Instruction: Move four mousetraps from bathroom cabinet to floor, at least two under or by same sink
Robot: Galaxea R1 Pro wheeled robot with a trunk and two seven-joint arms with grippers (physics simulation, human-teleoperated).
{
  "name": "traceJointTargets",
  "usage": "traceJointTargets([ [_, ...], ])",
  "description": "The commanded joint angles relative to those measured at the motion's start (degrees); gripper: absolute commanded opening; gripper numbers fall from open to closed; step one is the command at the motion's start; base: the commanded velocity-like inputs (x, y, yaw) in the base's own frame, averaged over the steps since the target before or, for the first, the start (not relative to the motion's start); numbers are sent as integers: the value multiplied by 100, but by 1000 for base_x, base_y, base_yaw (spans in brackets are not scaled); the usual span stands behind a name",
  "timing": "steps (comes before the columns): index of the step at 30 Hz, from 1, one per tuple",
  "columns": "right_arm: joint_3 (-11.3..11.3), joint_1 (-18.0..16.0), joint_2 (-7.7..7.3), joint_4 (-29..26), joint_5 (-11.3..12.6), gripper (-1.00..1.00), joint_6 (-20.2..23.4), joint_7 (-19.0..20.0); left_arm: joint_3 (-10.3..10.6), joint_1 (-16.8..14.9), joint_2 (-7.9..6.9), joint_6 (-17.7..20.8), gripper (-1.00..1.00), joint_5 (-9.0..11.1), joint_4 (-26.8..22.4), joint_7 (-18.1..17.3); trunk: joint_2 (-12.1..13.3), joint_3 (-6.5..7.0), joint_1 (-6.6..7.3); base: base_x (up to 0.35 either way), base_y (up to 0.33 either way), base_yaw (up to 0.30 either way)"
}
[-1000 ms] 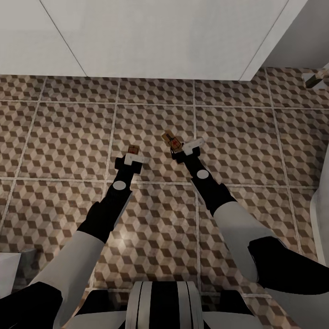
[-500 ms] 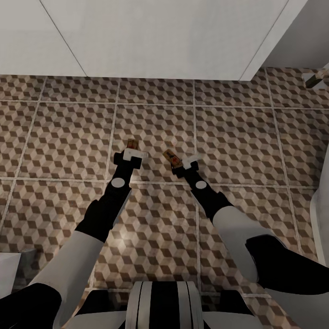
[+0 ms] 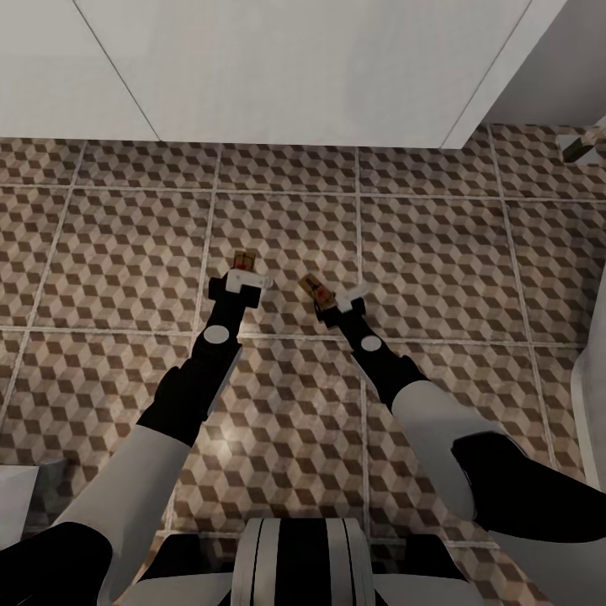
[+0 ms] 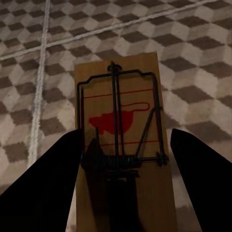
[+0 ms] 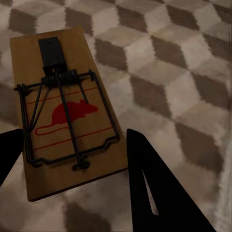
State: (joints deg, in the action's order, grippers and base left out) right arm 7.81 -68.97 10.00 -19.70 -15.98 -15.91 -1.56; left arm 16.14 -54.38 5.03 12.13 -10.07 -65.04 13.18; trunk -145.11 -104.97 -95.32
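Observation:
Two mousetraps show, small brown wooden boards with dark wire and a red mouse print. My left gripper is shut on one mousetrap, which sticks out forward just above the bathroom floor; in the left wrist view this mousetrap sits between both fingers. My right gripper holds the other mousetrap skewed, low over the cube-patterned tiles. In the right wrist view that mousetrap lies aslant between the fingers. The white vanity of the sink stands just ahead.
A white curved fixture edge rises at the right. A small object sits on the floor at the far right, past the vanity's corner. Another white edge shows at the lower left. Open tiles lie between the grippers and the vanity.
The right arm came down toward the floor with its mousetrap; the left moved slightly forward with its own. The right gripper drew back toward me; the left mousetrap now sticks out farther ahead of its gripper.

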Motion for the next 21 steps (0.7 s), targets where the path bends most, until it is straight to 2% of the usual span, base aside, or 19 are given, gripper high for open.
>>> traceJointTargets([
  [1,-6,-3,0,-5,-21,-100,-24,13,12,-2,-3,44,-100,-58,-1,22,-1,-3,1,0,0,0],
  [12,-24,-2,0,-42,-19,-100,-82,16,12,-2,-4,44,-100,-49,195,18,-1,-3,1,0,0,0],
  [21,-18,3,0,-43,-19,-100,-386,8,12,-2,1,44,-100,-40,327,18,-1,-3,1,0,0,0],
])
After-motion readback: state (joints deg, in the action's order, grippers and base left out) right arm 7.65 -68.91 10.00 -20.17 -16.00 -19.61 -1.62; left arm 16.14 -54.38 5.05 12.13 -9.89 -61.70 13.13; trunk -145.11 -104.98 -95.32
